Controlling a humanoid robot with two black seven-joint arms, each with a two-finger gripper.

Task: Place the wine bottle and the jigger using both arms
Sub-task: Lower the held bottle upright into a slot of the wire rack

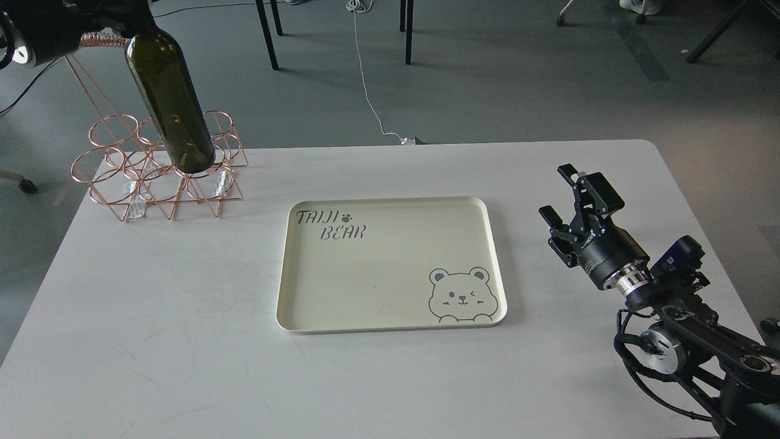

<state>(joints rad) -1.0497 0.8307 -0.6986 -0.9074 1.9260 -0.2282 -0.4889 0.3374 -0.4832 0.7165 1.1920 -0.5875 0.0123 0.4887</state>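
The dark olive-green wine bottle (170,103) hangs tilted at the back left, with its neck hidden at the top edge. My left gripper (125,12) is a dark mass at the top-left corner and holds the bottle by its top. The bottle's base sits at a front-right ring of a copper wire rack (109,177); I cannot tell if it rests on it. My right gripper (557,192) is open and empty above the table's right side, right of the tray. The jigger is out of view.
A cream tray (390,268) with "TAIJI BEAR" lettering and a bear drawing lies in the middle of the white table (152,341). The rack stands at the table's back left corner. Chair legs and a white cable are on the floor behind.
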